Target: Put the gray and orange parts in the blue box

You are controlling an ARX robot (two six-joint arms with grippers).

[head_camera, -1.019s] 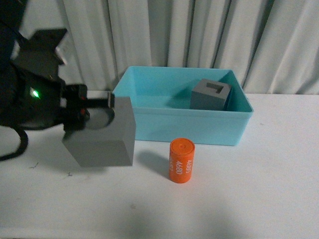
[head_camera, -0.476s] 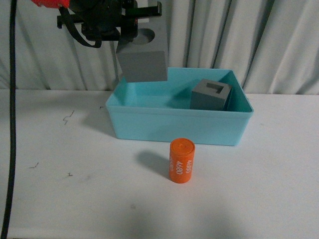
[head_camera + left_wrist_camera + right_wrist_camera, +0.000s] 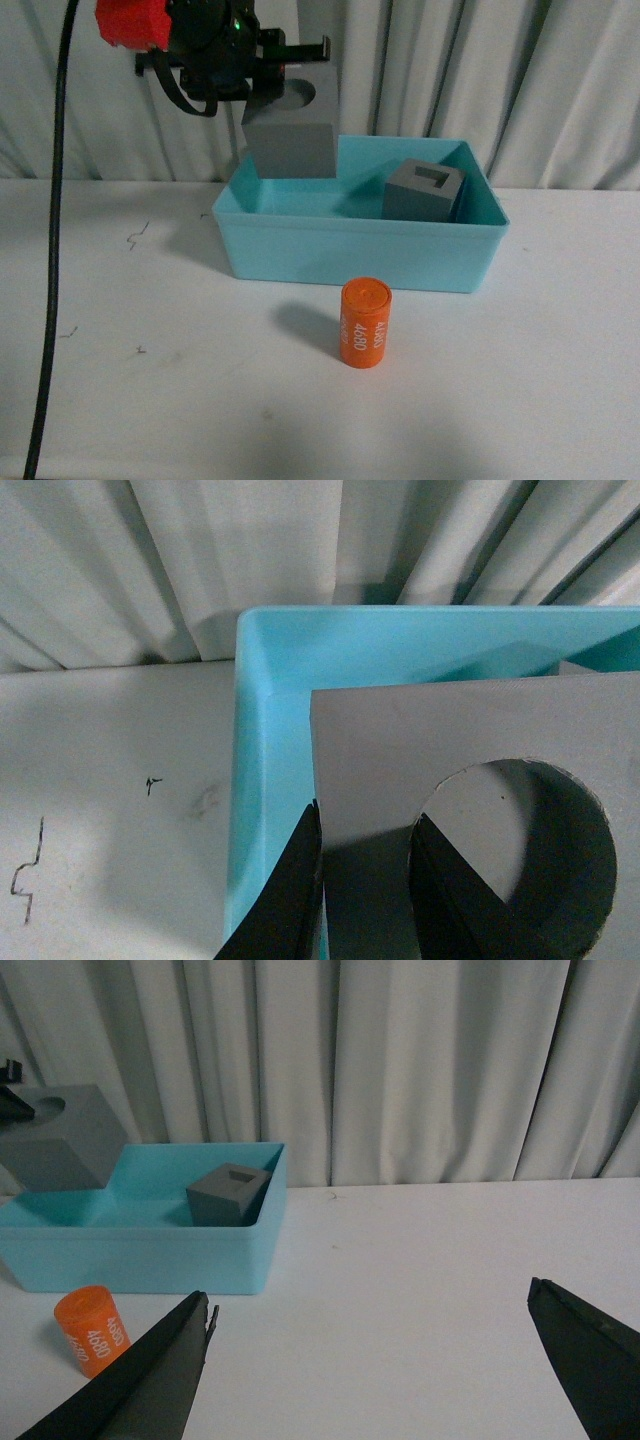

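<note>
The white table (image 3: pixel 560 380) is carrying everything you are working with. The blue box (image 3: pixel 360 255) is sitting toward its far edge, in front of the curtain.

Your left gripper (image 3: pixel 365 890) is holding the gray cube with the round hole (image 3: pixel 292 140) in the air. The cube is hanging tilted over the box's left rear corner, clear of the rim. In the left wrist view, the two black fingers (image 3: pixel 290 890) are pinching one wall of that cube, one on the outside face and one inside the hole.

The gray cube with the rectangular hole (image 3: pixel 425 192) is lying inside the box, in its right rear part, with the hole facing up.

The orange cylinder (image 3: pixel 365 323) is standing upright on the table just in front of the box, apart from its front wall. White lettering is running up its side; one line is reading "4680", and the other is too small to make out.

Your right gripper (image 3: pixel 370 1370) is hovering over bare table, its fingers spread wide and gripping nothing.
</note>
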